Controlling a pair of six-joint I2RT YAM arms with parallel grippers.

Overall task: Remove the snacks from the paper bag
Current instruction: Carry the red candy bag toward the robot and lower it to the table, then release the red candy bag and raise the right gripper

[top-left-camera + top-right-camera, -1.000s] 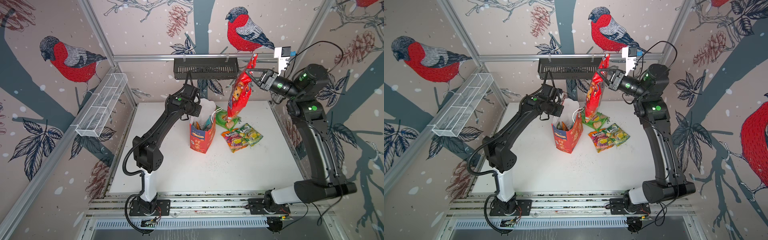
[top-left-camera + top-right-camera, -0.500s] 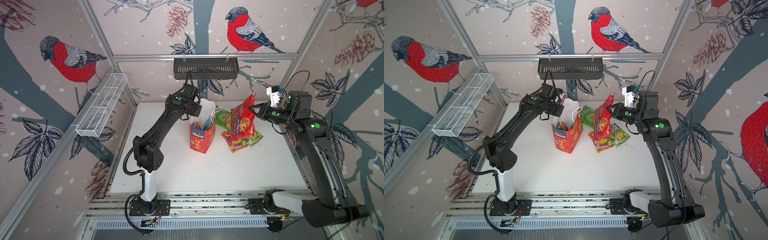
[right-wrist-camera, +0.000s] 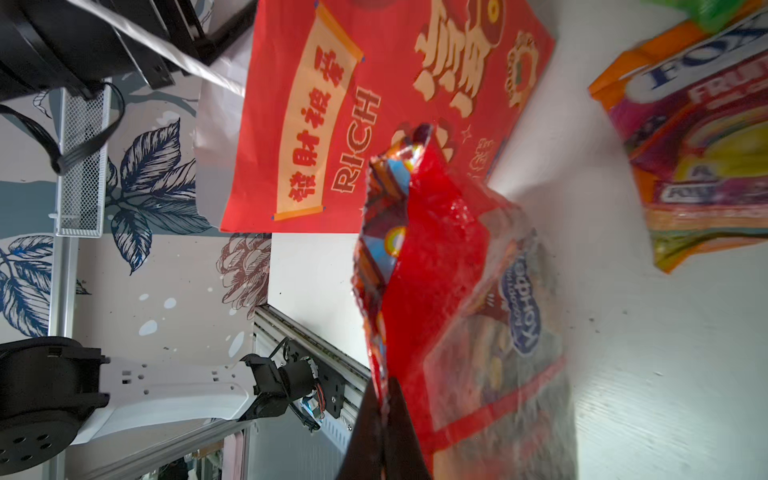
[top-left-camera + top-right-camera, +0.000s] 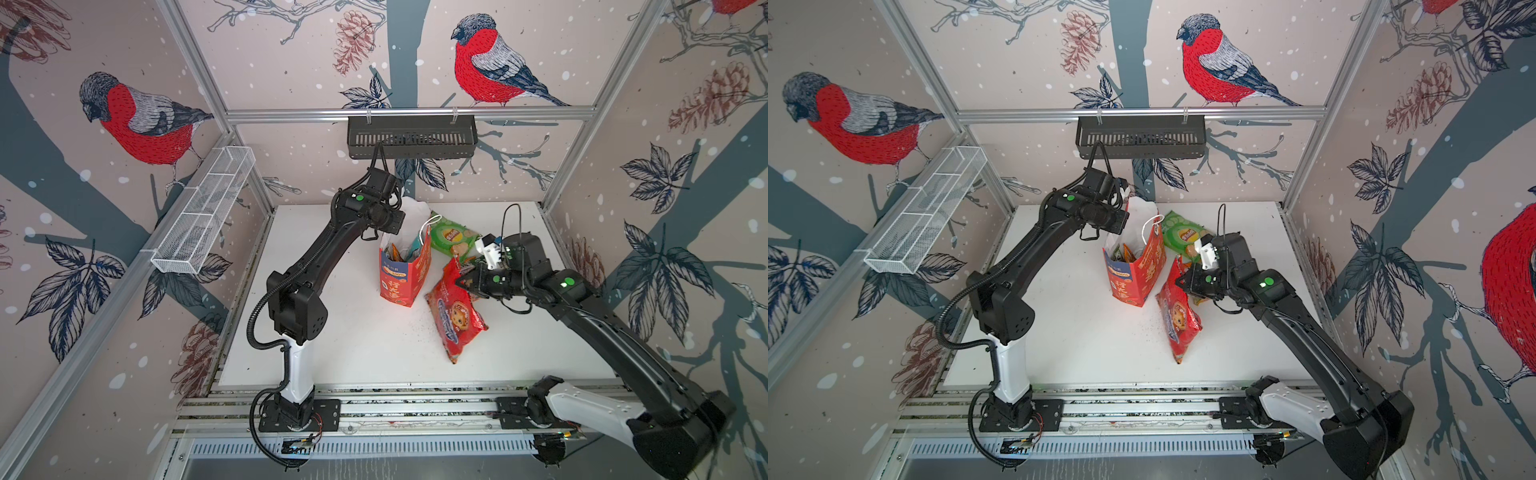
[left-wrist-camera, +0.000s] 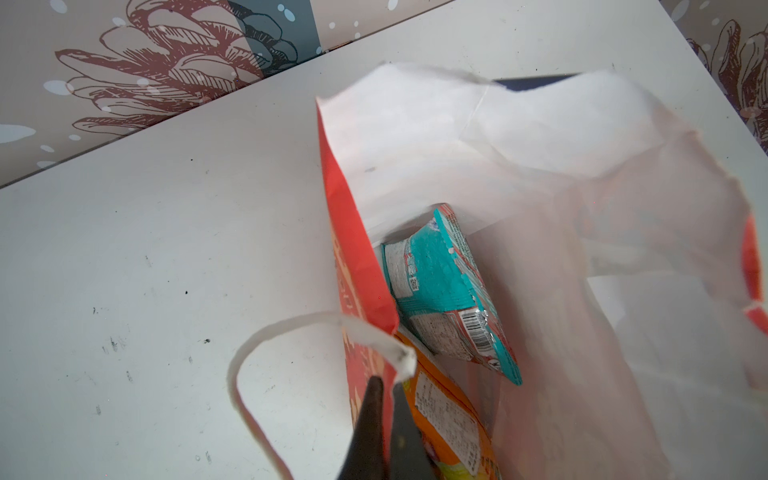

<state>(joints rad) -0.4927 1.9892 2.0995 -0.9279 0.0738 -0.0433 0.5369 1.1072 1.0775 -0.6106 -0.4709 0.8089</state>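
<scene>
White table point(image 4: 353, 340): right gripper point(image 4: 460, 283) clamps red packet point(image 4: 457, 320) beside paper bag point(image 4: 405, 276).

Black jointed arms point(image 4: 324, 249), white lower links point(image 4: 299, 365) (green lights point(image 4: 359, 198)), black cables point(image 4: 249, 328).

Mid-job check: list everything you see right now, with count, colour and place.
paper bag: one, red-orange, upright mid-table, open
large packet: one, red, beside the bag, lower end on table
chip bag: one, green, flat behind the bag
Fox's pack: one, orange, on table near chip bag
teal packet: one, inside bag
orange packet: one, inside bag
wall basket: one, black, rear rail
wire basket: one, white, left wall
table: one, white
left gripper: shut on paper bag rim
right gripper: shut on large packet's top edge
</scene>
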